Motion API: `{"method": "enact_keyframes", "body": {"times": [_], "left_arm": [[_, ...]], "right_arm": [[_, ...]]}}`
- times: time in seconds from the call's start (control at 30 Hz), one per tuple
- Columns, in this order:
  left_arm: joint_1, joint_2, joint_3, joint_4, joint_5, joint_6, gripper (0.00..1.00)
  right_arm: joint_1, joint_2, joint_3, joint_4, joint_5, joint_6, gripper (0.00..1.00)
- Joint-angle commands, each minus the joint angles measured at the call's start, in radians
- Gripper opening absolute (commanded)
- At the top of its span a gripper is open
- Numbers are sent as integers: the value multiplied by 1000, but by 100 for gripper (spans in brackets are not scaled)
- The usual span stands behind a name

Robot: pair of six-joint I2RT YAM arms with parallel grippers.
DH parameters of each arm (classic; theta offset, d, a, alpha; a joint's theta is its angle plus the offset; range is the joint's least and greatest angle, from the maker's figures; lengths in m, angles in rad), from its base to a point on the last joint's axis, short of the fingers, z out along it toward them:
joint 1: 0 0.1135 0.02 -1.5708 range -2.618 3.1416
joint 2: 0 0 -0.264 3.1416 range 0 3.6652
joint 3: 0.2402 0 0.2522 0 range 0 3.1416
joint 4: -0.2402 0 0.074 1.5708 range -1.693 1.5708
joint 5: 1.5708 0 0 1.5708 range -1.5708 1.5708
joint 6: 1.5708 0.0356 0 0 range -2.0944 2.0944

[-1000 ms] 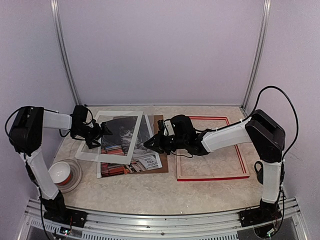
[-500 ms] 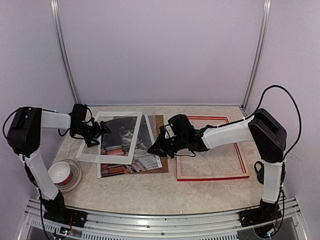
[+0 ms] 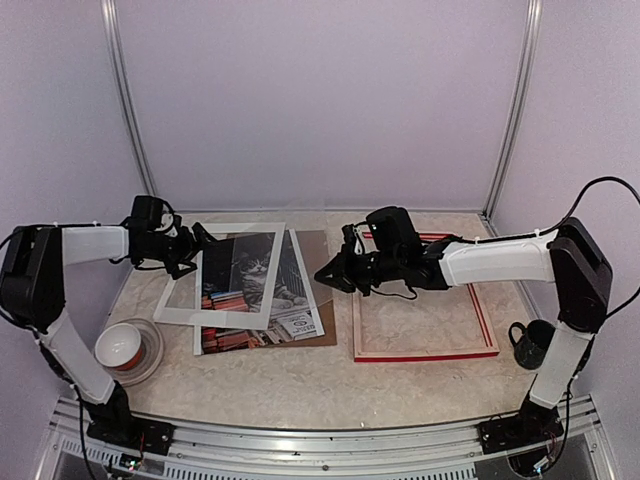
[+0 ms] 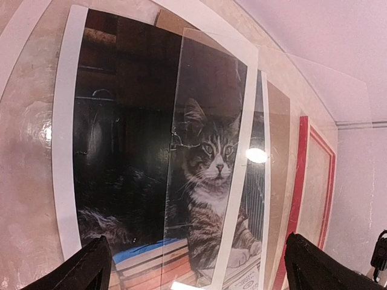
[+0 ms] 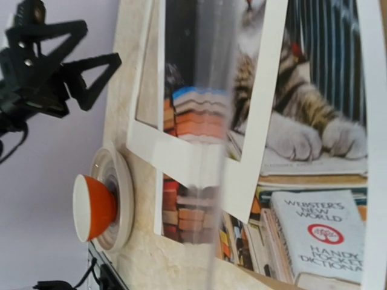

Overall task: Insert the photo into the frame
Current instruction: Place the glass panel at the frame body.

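Observation:
The photo [image 3: 280,325] of a tabby cat on books lies flat at the left of the table, also seen as the photo [image 4: 208,163] and the photo [image 5: 314,139] in the wrist views. A white mat board [image 3: 175,312] lies askew over it. The red frame [image 3: 430,355] lies flat to the right with nothing in it. My right gripper [image 3: 328,275] hangs between photo and frame, shut on a clear pane [image 5: 211,151] that tilts up over the photo; its fingers are hidden in its own view. My left gripper [image 3: 200,250] hovers open over the mat's far left side, holding nothing.
A brown backing board [image 3: 328,335] lies under the photo. An orange cup on a plate [image 3: 125,345] stands at the near left. A black mug [image 3: 530,345] sits by the right arm's base. The clear pane [image 4: 205,90] reaches across toward the left gripper.
My right gripper has closed and moved up and to the right, tilting the clear pane off the photo. The left gripper has risen a little.

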Motion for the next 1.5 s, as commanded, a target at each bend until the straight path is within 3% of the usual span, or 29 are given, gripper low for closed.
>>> {"method": "enact_keyframes", "body": {"times": [0.0,0.83,1.47], "left_arm": [[2,-14,-10,35,29,-10,99],[-9,-9,-12,35,58,-21,99],[-21,-12,-12,37,72,-23,99]], "right_arm": [[-32,-90,-54,22,15,-54,3],[-320,-598,-285,-497,79,-266,5],[-598,-715,-338,-681,38,-450,8]]}}
